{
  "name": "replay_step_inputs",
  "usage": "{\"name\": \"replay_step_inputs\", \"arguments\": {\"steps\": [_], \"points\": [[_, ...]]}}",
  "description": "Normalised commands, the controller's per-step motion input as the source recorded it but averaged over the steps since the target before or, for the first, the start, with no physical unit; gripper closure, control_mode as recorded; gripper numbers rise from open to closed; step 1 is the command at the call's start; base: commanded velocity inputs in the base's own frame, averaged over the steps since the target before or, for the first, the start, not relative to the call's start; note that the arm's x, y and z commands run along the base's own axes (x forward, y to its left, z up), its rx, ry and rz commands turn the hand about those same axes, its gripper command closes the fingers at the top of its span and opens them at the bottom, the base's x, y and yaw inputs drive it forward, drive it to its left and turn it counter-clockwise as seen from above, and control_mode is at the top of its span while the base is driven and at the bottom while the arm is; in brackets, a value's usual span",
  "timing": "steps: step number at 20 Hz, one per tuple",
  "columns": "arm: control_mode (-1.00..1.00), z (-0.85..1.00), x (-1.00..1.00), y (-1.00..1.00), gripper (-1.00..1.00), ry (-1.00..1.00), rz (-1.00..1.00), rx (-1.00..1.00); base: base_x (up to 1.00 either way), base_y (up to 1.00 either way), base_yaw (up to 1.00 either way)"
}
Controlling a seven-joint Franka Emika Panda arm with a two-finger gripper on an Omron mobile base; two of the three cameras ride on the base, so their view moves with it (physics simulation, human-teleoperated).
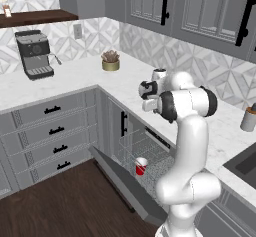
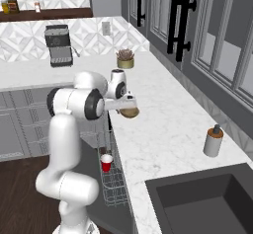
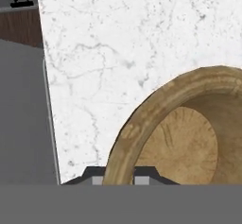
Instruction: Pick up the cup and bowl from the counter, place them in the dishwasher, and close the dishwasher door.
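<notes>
The small red tapered plastic cup (image 1: pixel 141 166) with its white rim is standing upright in the white wire rack of the built-in grey dishwasher (image 1: pixel 142 153), so that half looks done. The flat grey drop-down dishwasher door (image 1: pixel 125 186) hangs open below the rack, its dark inner side up.

Now the bowl. The two-finger gripper (image 3: pixel 118 179) sits over the white marble counter (image 2: pixel 163 124), just beside the counter's front edge above the dishwasher. In the hand view the shallow round tan-brown wooden-looking bowl (image 3: pixel 182 138) has its rim running right down between the two dark fingertips (image 3: pixel 96 176), one inside the wall, one outside. They look pinched onto that rim, though whether the grip is firm I cannot say for certain. In the right base view the bowl (image 2: pixel 129 112) shows under the hand, at the counter edge; whether it is lifted clear of the marble or resting on it is hard to tell.

Left to do, by my reading: carry the bowl down into the rack near the cup, let go, then swing the door shut.
</notes>
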Motion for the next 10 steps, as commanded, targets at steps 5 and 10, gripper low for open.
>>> {"name": "replay_step_inputs", "arguments": {"steps": [5, 10], "points": [[-1.0, 0.03, -1.0, 0.95, 1.0, -0.08, 0.0, 0.0, 0.0, 0.0, 0.0], [-1.0, 0.0, -0.94, 0.85, 1.0, -0.03, 0.0, 0.01, 0.0, 0.0, 0.0]]}}
